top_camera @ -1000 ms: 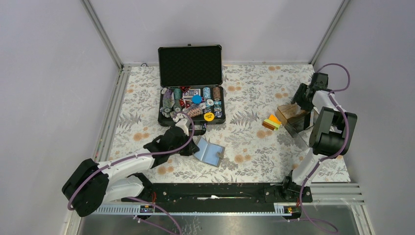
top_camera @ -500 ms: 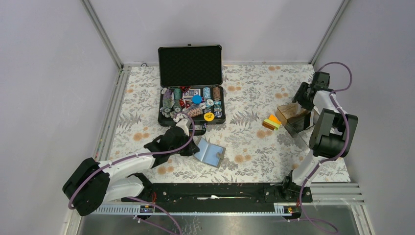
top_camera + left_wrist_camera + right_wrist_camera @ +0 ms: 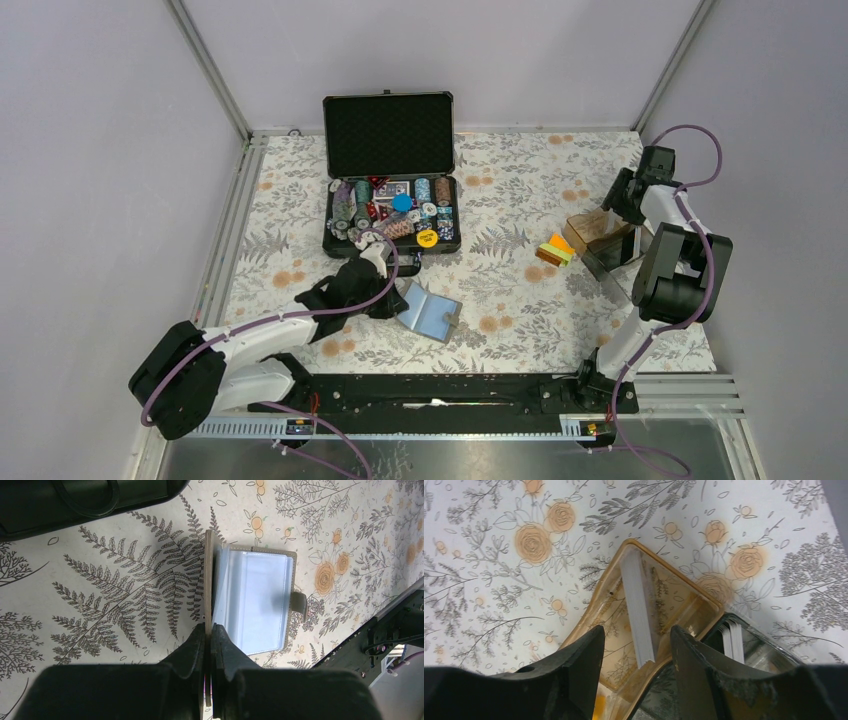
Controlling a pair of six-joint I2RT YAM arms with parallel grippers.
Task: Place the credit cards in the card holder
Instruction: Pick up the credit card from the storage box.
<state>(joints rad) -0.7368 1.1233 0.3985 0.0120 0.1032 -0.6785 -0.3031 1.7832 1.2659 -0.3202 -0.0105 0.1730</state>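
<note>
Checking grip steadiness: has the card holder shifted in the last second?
No. The card holder lies at the same spot in front of the poker chip case, with the left fingers shut on its cover.

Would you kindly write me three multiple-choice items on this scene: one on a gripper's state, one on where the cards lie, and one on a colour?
1. The left gripper is:
A. open over bare cloth
B. shut on the raised flap of the flat grey bifold wallet
C. open around the whole wallet

2. The stack of cards lies:
A. inside the wallet
B. in the left gripper
C. in the clear brownish acrylic box

3. The wallet's flat inner panel, in the left wrist view, is:
A. light blue
B. red
C. black

Answers:
1. B, the fingers are pinched together on the flap's edge.
2. C, the right wrist view shows the stack in the box.
3. A, the open panel shows pale blue.
</note>
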